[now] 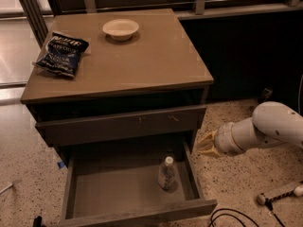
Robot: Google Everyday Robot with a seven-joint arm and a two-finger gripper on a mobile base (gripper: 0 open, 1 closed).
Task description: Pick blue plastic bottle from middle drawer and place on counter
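The blue plastic bottle (167, 173), clear with a white cap, stands upright on the floor of the open middle drawer (113, 193), near its right side. My gripper (203, 144) is outside the drawer, just right of the cabinet's right edge, above and to the right of the bottle. It holds nothing. The white arm reaches in from the right. The counter (142, 65) is the tan top of the cabinet.
A dark blue chip bag (61, 53) lies at the counter's left and a pale bowl (120, 29) at its back. The drawer above (123, 124), with pale scratches, is partly pulled out. Cables (232, 217) and a tool (279, 193) lie on the speckled floor.
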